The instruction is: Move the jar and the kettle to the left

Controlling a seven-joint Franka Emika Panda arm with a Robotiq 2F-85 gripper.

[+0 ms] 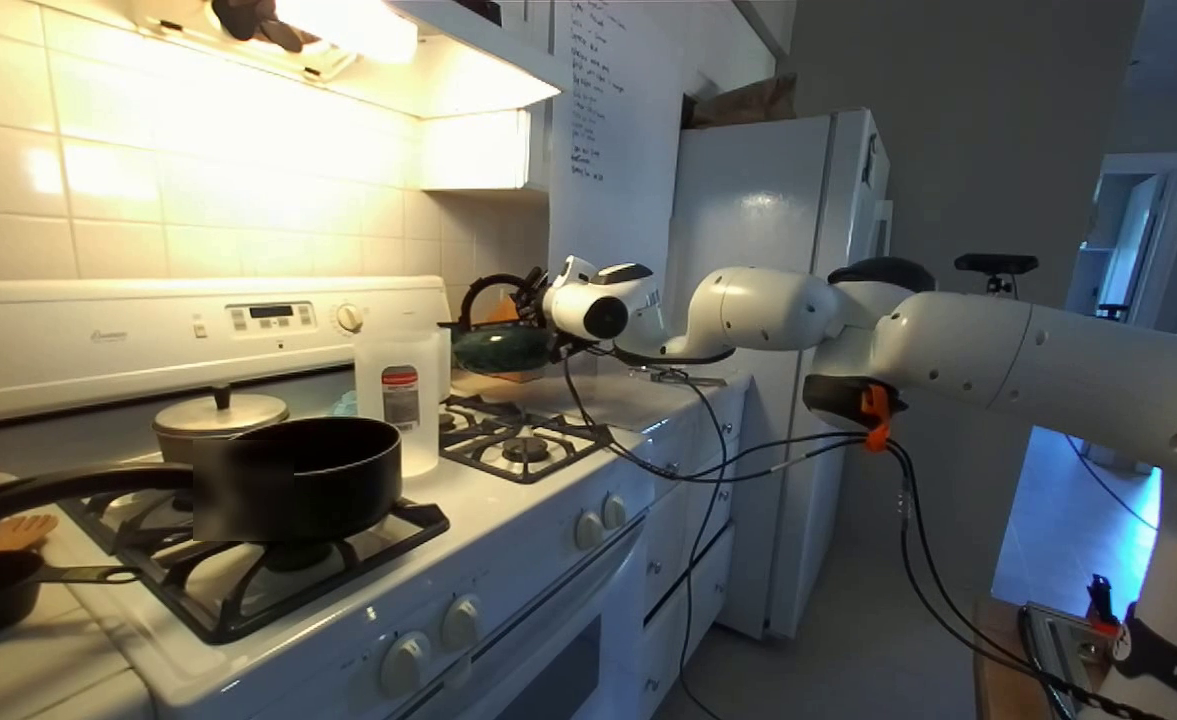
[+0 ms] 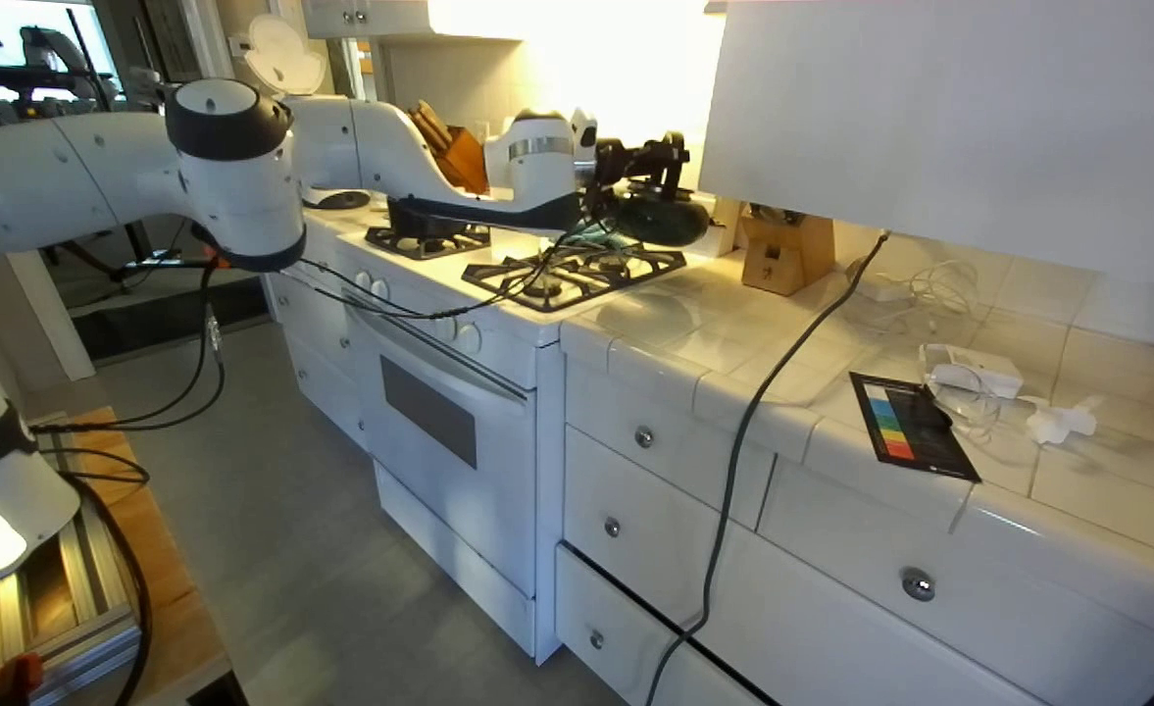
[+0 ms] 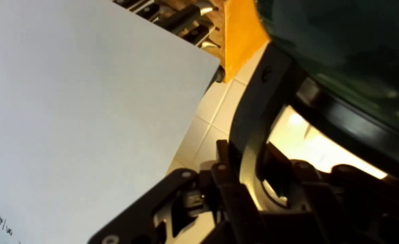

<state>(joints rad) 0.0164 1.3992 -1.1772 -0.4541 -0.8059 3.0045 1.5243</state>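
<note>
Up near the right end of the stove [image 1: 523, 548], the kettle [image 1: 501, 348] is in the claw [image 3: 249, 158]. Claw is drawn in to the thickness of the black handle [image 3: 258, 101], fingers [image 3: 222, 151] on both sides of it; reads as a solid hold. Kettle looks lifted clear of stove and table [image 2: 714, 328]; I see nothing under it taking weight.

Jar [image 1: 398, 405], best match I have: pale, upright, red-topped label [image 1: 400, 385]. It stands on the stove, left of the right burners [image 1: 525, 449], near the saucepan [image 1: 348, 490]. Can't tell if those two touch.

Status, my read: kettle about half done, picked but not placed. Remaining: carry left, lower, let go. Jar may be finished, given its spot and the claw being busy with the kettle, but nothing here proves it. If not, it needs its own trip. Exact targets unclear.
</note>
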